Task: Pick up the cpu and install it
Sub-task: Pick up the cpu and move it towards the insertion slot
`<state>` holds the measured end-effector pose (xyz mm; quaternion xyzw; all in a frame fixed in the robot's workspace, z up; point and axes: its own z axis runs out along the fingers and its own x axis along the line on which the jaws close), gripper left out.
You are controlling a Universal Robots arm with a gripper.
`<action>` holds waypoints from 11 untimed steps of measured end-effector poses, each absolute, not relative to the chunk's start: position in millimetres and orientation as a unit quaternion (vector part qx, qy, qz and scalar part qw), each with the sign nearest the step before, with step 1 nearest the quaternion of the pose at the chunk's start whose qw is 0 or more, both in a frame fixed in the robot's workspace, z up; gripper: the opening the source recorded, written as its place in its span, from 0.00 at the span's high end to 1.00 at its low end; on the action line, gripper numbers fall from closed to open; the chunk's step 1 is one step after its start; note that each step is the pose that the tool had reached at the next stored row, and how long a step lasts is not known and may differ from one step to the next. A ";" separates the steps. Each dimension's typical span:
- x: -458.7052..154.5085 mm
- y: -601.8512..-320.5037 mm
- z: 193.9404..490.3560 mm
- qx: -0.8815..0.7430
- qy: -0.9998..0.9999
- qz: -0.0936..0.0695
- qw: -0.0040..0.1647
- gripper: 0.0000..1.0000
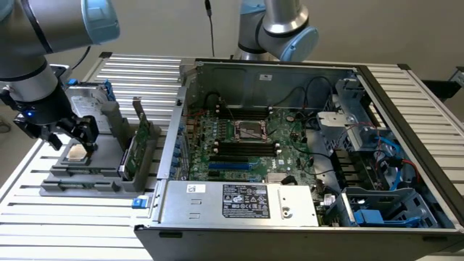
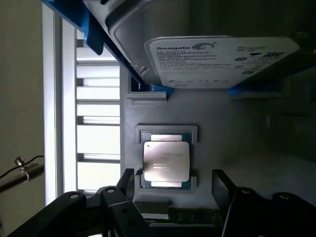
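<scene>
Left-middle of the exterior view: the arm's gripper (image 1: 73, 145) hangs just above the cpu (image 1: 76, 154), which lies flat in a square recess of a grey holder (image 1: 87, 182) on the slatted table (image 1: 73, 228). In the wrist view the cpu (image 2: 166, 160) sits between the gripper's (image 2: 173, 178) two fingers (image 2: 127, 180). They are spread wider than the chip, clear of both its sides, and grip nothing. The same holder carries a hard drive (image 1: 86, 106) with white label and blue bracket just beyond the cpu, and a green circuit card (image 1: 143, 142) standing on edge beside it. At centre and right, the open computer case (image 1: 239, 81) holds a motherboard (image 1: 246, 155) with its socket (image 1: 251, 130) near the middle.
</scene>
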<state>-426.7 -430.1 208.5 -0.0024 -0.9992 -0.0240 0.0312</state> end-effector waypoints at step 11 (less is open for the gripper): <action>-430.3 -426.3 194.3 -0.002 -0.999 -0.024 0.031 0.27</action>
